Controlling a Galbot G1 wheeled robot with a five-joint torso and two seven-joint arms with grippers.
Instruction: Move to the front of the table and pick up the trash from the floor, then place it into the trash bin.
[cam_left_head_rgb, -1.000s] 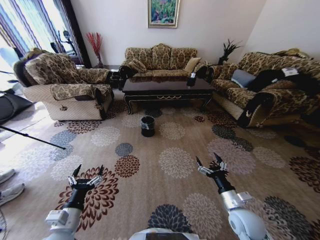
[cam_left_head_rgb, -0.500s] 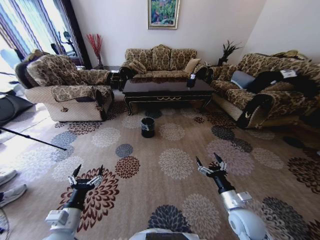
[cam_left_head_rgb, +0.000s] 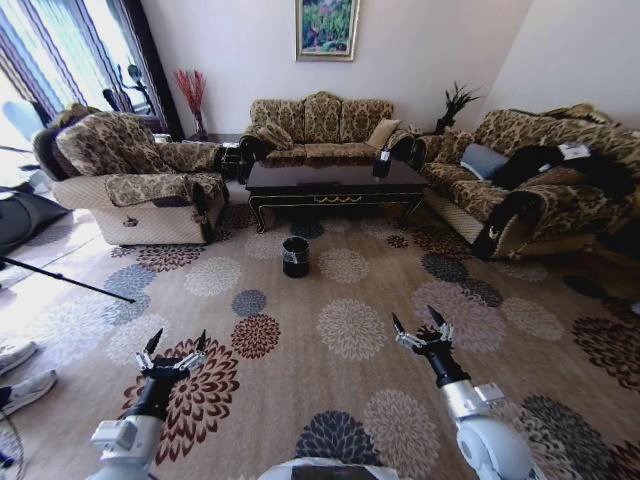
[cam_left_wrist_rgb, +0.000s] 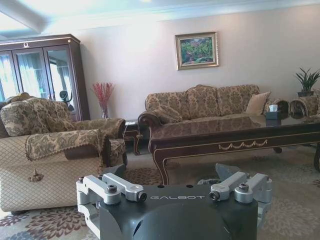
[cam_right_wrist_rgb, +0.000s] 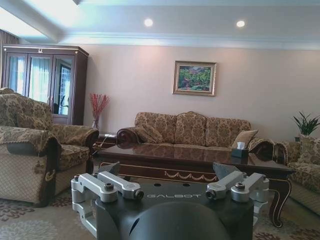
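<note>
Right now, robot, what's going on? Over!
Left gripper and right gripper open, empty, high over the floor. Trash bin ahead, before the table. Nothing between.

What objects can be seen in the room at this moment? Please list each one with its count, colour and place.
table: one, dark glossy wood, in front of the far sofa.
trash bin: one, black, on the carpet just before the table.
floor: beige-brown carpet with round flower medallions.
sofas: two, brown patterned, one at the far wall, one on the right.
armchair: one, brown patterned, on the left.
painting: one, green, on the far wall.
tissue box: one, dark, on the table's right end.
left gripper: open, held high over the carpet.
right gripper: open, held high over the carpet.
</note>
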